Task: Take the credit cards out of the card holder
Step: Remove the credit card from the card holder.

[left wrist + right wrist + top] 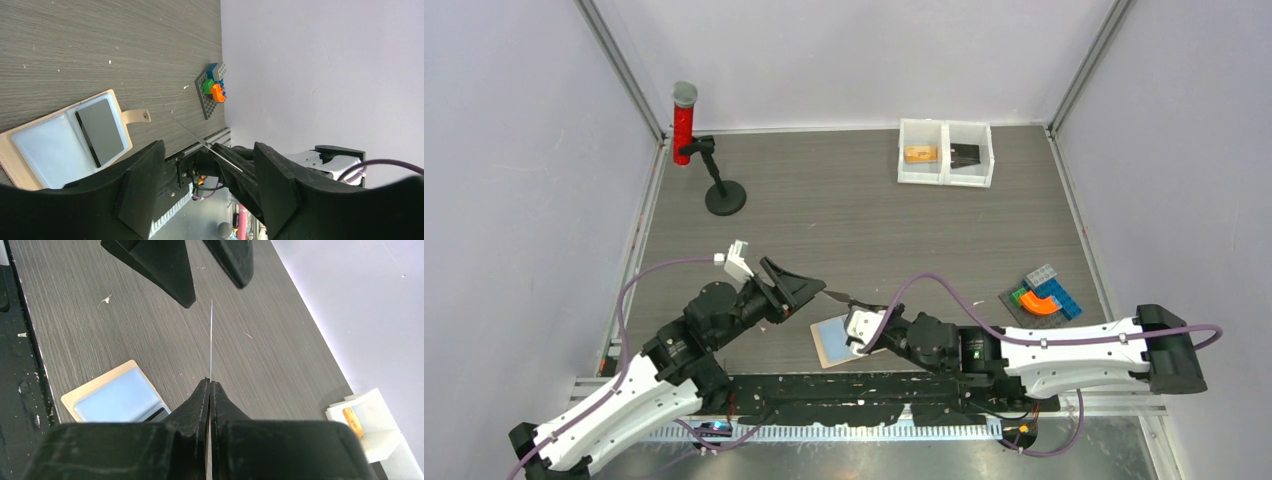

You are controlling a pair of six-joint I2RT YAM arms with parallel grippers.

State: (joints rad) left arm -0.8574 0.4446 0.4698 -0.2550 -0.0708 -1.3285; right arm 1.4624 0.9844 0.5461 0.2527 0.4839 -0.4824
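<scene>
The thin dark grey-black credit card point(211, 340) is out of its pocket and held in the air, edge-on, its near end clamped in the black right gripper point(210, 385), whose fingers are pressed together. Its long axis points straight at the black left gripper point(209, 147). That gripper's 2 fingers stand apart on either side of the card's free end, touching nothing. The left arm is nearer that end, so a handover looks due. Below, the tan leather-like bifold card holder point(45, 150) lies open on the dark wood-grain table point(874, 220), a 2nd dark card point(100, 130) in its pocket.
</scene>
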